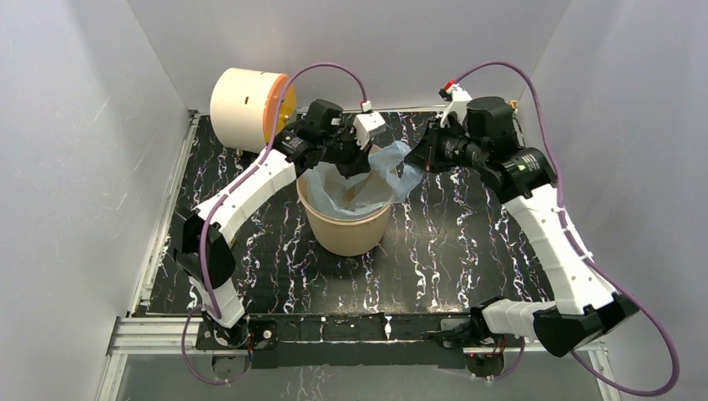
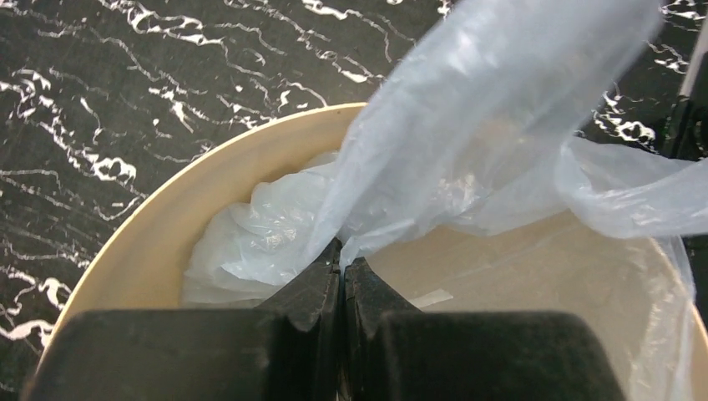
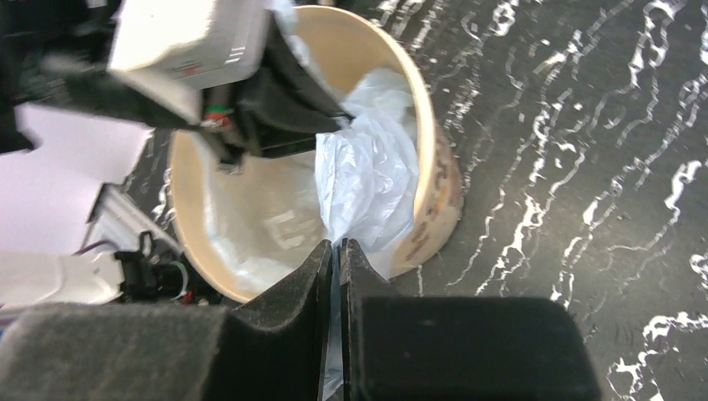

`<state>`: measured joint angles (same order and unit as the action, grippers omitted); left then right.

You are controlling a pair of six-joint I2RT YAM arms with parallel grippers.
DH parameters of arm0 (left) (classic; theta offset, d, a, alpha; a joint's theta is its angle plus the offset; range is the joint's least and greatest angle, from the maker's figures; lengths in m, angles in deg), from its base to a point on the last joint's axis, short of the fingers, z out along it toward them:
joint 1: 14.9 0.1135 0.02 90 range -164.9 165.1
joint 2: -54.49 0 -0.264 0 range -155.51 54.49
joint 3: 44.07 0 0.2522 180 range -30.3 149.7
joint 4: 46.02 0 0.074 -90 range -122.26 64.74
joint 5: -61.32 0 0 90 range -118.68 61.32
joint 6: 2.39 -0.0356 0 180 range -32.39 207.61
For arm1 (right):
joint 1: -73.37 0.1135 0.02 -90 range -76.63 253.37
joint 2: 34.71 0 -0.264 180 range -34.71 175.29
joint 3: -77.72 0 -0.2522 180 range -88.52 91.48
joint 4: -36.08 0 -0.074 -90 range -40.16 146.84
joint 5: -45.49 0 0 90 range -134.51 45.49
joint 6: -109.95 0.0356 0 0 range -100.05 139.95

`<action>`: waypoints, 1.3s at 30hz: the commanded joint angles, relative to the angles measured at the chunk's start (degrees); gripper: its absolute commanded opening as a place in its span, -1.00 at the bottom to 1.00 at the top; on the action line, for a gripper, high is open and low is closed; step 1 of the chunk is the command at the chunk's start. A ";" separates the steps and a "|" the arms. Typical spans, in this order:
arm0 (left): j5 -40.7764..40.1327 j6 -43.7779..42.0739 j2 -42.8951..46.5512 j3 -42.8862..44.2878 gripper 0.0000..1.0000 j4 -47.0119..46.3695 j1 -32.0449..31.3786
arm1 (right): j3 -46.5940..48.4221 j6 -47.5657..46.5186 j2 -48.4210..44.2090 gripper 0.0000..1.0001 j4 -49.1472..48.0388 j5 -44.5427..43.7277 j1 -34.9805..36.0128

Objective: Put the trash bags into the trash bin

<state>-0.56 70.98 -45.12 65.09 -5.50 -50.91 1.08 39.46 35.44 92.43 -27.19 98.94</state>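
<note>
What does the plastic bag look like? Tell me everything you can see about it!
The trash bag is thin, crinkly, see-through pale blue plastic. Part lies crumpled inside the tan trash bin; the rest stretches up over its rim. The left gripper pinches one fold above the bin's opening, and the right gripper pinches another near the rim.

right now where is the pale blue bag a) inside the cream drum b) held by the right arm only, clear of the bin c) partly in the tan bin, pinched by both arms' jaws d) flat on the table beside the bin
C: the trash bag sits partly inside the trash bin, and the wrist views show the left arm's jaws and the right arm's jaws shut on its film.
</note>
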 commanded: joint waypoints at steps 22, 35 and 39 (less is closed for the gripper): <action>-18.34 6.14 5.56 -4.11 -1.00 -11.66 0.06 | -1.73 -0.61 4.28 -0.66 -3.87 -8.81 -0.07; -0.68 3.70 2.65 -2.02 -0.88 -9.00 0.07 | -1.19 -1.87 4.60 -0.50 -5.42 3.25 -0.06; 1.54 2.89 0.51 -0.94 -0.88 -6.47 0.07 | -2.07 -1.17 3.81 -0.13 -6.37 4.21 -0.06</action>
<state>-4.54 75.20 -43.22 61.64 -14.63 -50.89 -2.07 38.60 40.44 89.85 -26.95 98.94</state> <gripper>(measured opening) 0.056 0.346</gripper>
